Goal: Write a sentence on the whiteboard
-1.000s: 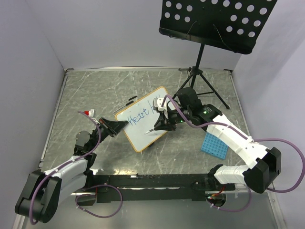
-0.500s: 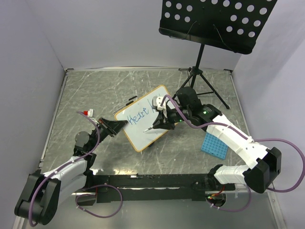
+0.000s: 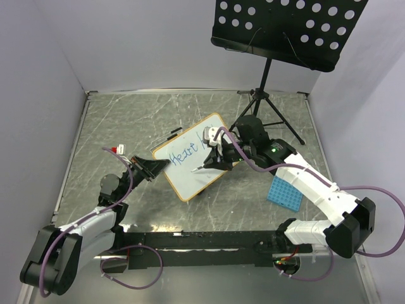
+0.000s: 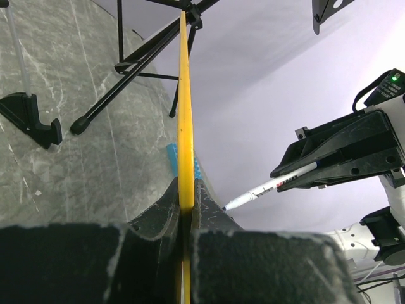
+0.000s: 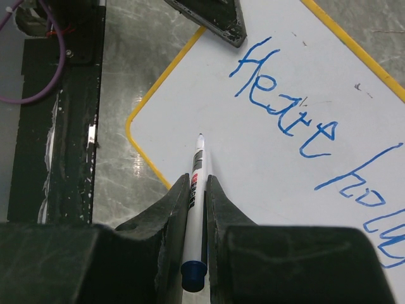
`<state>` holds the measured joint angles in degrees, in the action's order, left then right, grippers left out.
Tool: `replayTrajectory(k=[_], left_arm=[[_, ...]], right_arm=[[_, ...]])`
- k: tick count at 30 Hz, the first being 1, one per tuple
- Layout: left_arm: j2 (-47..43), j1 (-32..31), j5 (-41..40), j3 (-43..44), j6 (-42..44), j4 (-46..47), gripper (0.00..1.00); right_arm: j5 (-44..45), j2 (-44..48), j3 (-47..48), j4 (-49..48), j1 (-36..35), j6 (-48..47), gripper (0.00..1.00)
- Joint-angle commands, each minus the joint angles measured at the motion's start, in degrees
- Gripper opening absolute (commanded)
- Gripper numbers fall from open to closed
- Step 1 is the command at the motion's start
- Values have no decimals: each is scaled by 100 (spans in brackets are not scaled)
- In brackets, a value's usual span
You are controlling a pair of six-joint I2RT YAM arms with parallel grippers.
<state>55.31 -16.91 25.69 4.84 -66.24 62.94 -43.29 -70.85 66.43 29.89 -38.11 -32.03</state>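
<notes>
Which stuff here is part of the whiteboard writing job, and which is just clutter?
In use: whiteboard, blue lettering, marker in right gripper, left gripper clamping the board's edge.
Lying about: music stand, blue grid tray.

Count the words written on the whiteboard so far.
2. The first word, like "Heart", crosses the whiteboard; the second word, starting "h", runs off the right wrist view's edge. More may be hidden.

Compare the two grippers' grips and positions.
The left gripper clamps the whiteboard by its yellow edge; the right gripper clamps a marker. The left gripper sits at the board's rim; the right gripper is over its white face, marker tip aimed at a blank patch beside the blue writing. Both are shut.
</notes>
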Motion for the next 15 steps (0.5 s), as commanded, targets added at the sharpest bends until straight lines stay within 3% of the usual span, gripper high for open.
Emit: replayTrajectory(k=[1,15], left_arm=[[-38,21,6,122,-355,1036,1],[-90,3,-20,87,-452,1063,1]], right_arm=[[92,212,54,-291,-39,39,0],[13,212,54,-501,-153,347,0]])
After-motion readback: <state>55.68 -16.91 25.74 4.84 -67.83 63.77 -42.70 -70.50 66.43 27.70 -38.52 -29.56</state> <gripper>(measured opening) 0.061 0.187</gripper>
